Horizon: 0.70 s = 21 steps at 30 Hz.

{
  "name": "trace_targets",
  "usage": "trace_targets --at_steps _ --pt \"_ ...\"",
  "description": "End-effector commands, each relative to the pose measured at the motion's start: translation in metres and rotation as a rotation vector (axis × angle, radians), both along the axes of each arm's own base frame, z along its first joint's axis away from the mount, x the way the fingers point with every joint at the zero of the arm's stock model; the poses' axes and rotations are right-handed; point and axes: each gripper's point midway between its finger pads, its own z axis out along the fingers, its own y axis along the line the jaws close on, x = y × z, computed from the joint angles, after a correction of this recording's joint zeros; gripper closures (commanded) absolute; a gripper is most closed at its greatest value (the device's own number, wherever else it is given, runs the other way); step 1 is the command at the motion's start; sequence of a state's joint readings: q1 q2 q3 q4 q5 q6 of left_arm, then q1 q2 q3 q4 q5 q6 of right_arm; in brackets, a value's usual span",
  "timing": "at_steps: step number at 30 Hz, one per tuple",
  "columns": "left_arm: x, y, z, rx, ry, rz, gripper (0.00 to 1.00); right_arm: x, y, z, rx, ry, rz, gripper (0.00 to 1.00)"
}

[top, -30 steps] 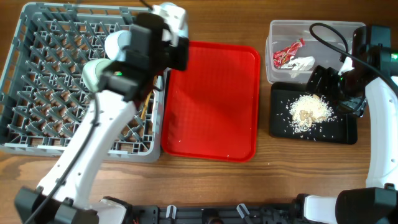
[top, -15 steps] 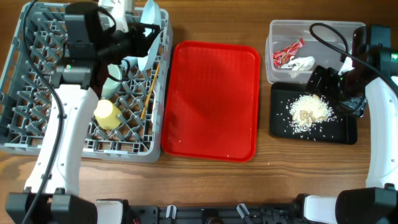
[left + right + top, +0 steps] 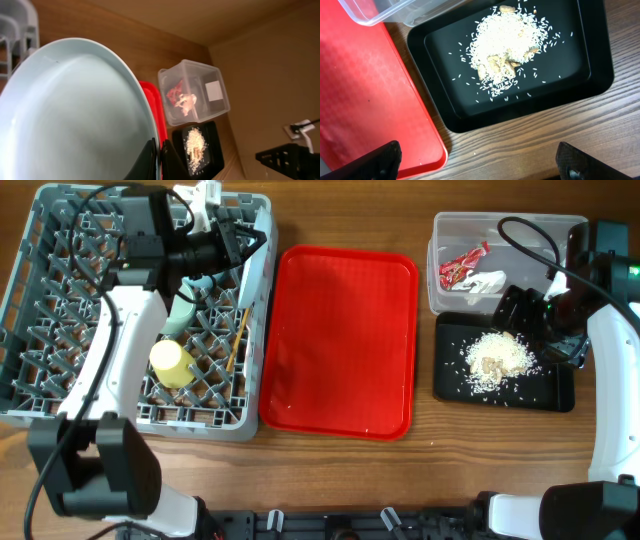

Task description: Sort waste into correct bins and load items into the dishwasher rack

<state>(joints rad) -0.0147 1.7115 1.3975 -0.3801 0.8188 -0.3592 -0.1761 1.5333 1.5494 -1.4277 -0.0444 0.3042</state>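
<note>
My left gripper is shut on the rim of the light blue plate, held on edge over the back right of the grey dishwasher rack. In the rack are a pale green bowl, a yellow cup and wooden chopsticks. My right gripper is open and empty above the black tray, which holds rice scraps. The clear tub holds the red-and-white wrapper and the white napkin.
The large red serving tray lies between the rack and the bins; its edge shows in the right wrist view. The tub and black tray show far off in the left wrist view. Bare wooden table lies in front.
My left arm has swung from the rack's right edge to over its back right part, carrying the plate, and turned it on edge. The right arm has not moved.
</note>
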Motion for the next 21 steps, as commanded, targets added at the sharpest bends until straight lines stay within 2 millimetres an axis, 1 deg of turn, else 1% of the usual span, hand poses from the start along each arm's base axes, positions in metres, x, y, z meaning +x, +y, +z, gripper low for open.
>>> trace_targets --at_steps 1,2,3,4,5,6,7,9,10,11,14,16,17,20,21 --pt "0.011 0.023 -0.017 0.024 0.041 0.082 0.96 0.001 0.001 0.009 0.0 -0.036 0.016 0.0" --pt "0.013 0.029 -0.018 0.035 0.041 0.103 0.88 0.001 0.001 0.009 0.0 -0.036 0.015 0.0" --pt "0.016 0.035 -0.019 0.043 0.039 0.121 0.77 0.001 0.001 0.009 -0.001 -0.036 0.015 0.0" --pt "0.017 0.038 -0.019 0.046 0.036 0.131 0.69 0.001 0.001 0.009 -0.001 -0.036 0.015 0.0" --pt "0.018 0.043 -0.018 0.045 0.033 0.142 0.66 0.001 0.001 0.009 0.0 -0.036 0.015 0.0" --pt "0.019 0.046 -0.018 0.045 0.034 0.148 0.6 0.001 0.001 0.009 0.0 -0.036 0.015 0.0" --pt "0.02 0.052 -0.018 0.045 0.033 0.159 0.5 0.001 0.001 0.009 0.0 -0.036 0.015 0.0" --pt "0.019 0.059 -0.014 0.044 0.03 0.175 0.47 0.001 0.001 0.009 0.0 -0.037 0.015 0.0" --pt "0.018 0.062 -0.012 0.045 0.028 0.182 0.38 0.001 0.001 0.009 0.0 -0.038 0.015 0.0" --pt "0.016 0.066 -0.007 0.046 0.022 0.189 0.36 0.002 0.001 0.009 -0.001 -0.039 0.015 0.0" --pt "0.009 0.071 0.004 0.092 -0.016 0.194 0.38 0.008 0.004 0.01 0.021 -0.065 0.023 0.0" --pt "0.004 0.079 0.003 0.17 -0.015 0.238 0.32 0.019 0.019 0.015 0.087 -0.124 0.101 0.0" --pt "-0.003 0.089 -0.006 0.268 0.017 0.289 0.27 0.034 0.034 0.022 0.147 -0.205 0.193 0.0" --pt "-0.018 0.101 -0.029 0.41 0.114 0.346 0.16 0.062 0.046 0.034 0.145 -0.329 0.254 0.0" --pt "-0.027 0.108 -0.04 0.478 0.168 0.375 0.1 0.071 0.049 0.038 0.13 -0.368 0.272 0.0"
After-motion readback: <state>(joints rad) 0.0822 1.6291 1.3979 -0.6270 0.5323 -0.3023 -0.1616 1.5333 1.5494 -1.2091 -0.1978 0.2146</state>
